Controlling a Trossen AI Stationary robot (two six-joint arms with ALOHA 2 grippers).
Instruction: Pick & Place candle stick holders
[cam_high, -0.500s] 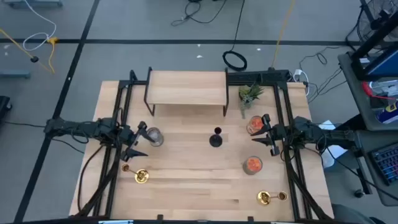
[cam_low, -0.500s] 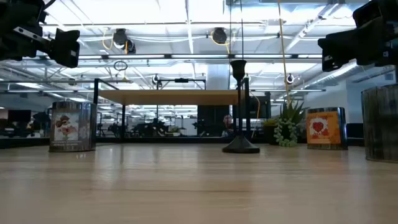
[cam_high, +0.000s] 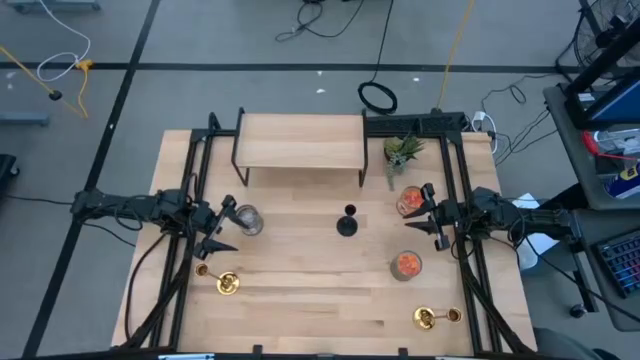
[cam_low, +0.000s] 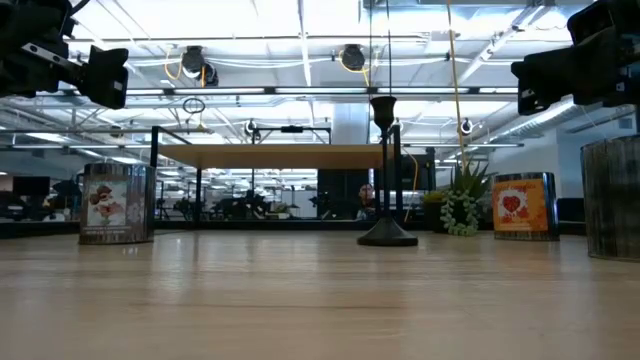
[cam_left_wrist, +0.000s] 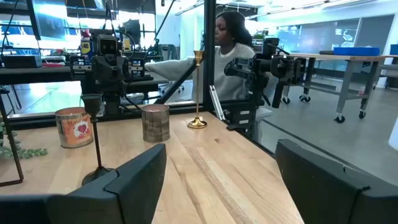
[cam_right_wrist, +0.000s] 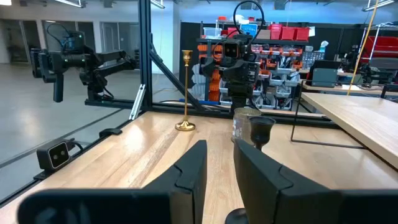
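Observation:
The black candle stick holder stands upright on its round base mid-table; it also shows in the low view. One gold holder stands near the left front, another near the right front. My left gripper hovers at the table's left, open wide and empty, beside a clear jar; its wrist view shows the gap. My right gripper hovers at the right, open by a narrow gap, empty, pointing toward the black holder.
A wooden shelf on black legs stands at the far edge, a small plant right of it. Two orange jars stand by my right gripper. A person sits beyond the table's right side.

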